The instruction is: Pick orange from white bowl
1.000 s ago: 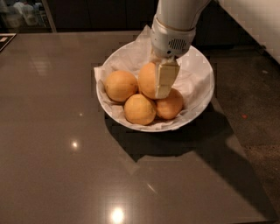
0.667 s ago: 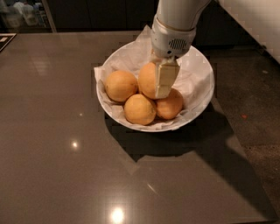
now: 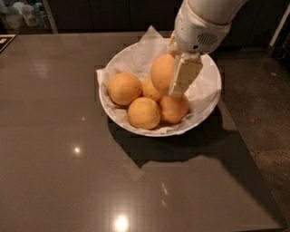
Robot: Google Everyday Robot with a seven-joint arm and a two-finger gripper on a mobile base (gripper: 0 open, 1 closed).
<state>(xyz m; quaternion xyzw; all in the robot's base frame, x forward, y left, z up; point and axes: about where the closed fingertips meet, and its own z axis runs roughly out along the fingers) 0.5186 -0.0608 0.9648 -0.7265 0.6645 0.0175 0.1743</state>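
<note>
The white bowl point(image 3: 206, 106), lined with crumpled white paper, stands on the dark table. My gripper point(image 3: 174, 77) reaches down from the upper right and is shut on the orange point(image 3: 162, 73), the large egg-shaped fruit, which it holds lifted a little above the other fruit. One cream finger point(image 3: 183, 76) shows on the orange's right side; the other is hidden behind it. Several smaller round oranges lie in the bowl: one at the left point(image 3: 124, 89), one at the front point(image 3: 143, 113), one at the front right point(image 3: 174, 108) and one partly hidden behind point(image 3: 149, 90).
The glossy dark table point(image 3: 59, 158) stretches left and forward of the bowl. Its right edge point(image 3: 247, 154) runs diagonally, with speckled floor point(image 3: 267, 113) beyond. Dark cabinets point(image 3: 113, 13) line the back.
My gripper has risen with the orange in it, so the orange now sits higher than the other fruit. The view has not changed.
</note>
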